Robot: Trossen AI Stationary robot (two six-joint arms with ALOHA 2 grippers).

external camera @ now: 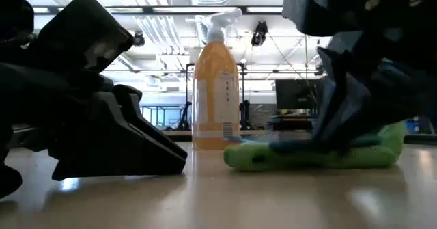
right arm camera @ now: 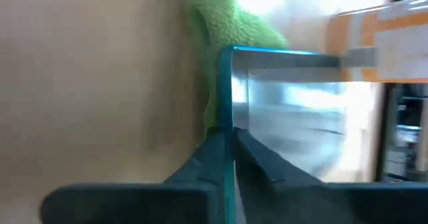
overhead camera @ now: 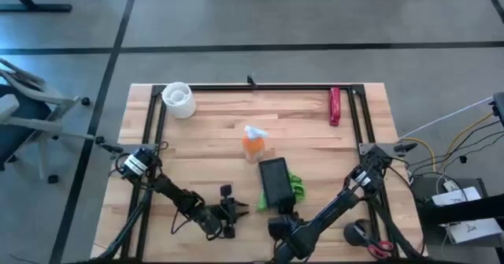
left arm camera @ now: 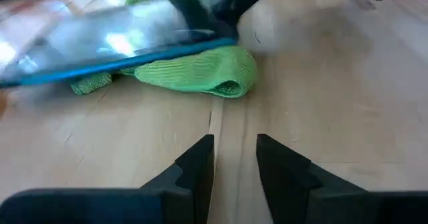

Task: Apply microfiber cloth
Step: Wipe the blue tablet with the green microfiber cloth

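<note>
Table: pale wooden butcher-block top (overhead camera: 213, 130) with a dark metal frame along its edges.
Right arm: reaches from the table's right side toward the near middle; the right gripper (right arm camera: 227, 140) sits at the near end of the black rectangular slab (overhead camera: 274, 183), its fingers closed on the slab's blue-rimmed edge.
Left arm: stretches low from the left side toward the near centre; the left gripper (left arm camera: 235, 158) rests on the wood just left of the slab, its fingers (left arm camera: 197, 160) parted with a narrow gap, holding nothing.
Slab: glossy, flat, tilted, lying partly over the cloth.
Microfiber cloth: soft bright lime-green wrinkly fabric (overhead camera: 296, 185), bunched under and beside the slab's right edge, a rolled fold (left arm camera: 207, 70) poking out.
Spray bottle: small orange plastic bottle with a white trigger top (overhead camera: 253, 143), upright just beyond the slab.
White cylinder: ribbed round object (overhead camera: 179, 99) at the far left corner.
Red object: narrow, elongated (overhead camera: 335, 106), near the far right corner.
</note>
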